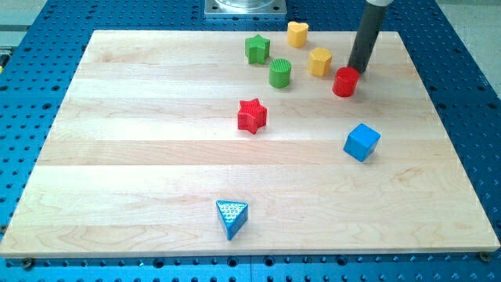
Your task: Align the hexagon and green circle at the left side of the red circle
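The red circle (345, 81) stands at the upper right of the wooden board (117, 157). The yellow hexagon (319, 61) lies just up and left of it, a small gap apart. The green circle (280, 73) stands further left, about level with the hexagon. My tip (358, 70) is at the red circle's upper right edge, touching or nearly touching it, with the dark rod rising toward the view's top.
A green star (257, 48) and a yellow heart (297, 33) lie near the top edge. A red star (252, 115) is at the middle, a blue cube (362, 142) at the right, a blue triangle (232, 217) near the bottom.
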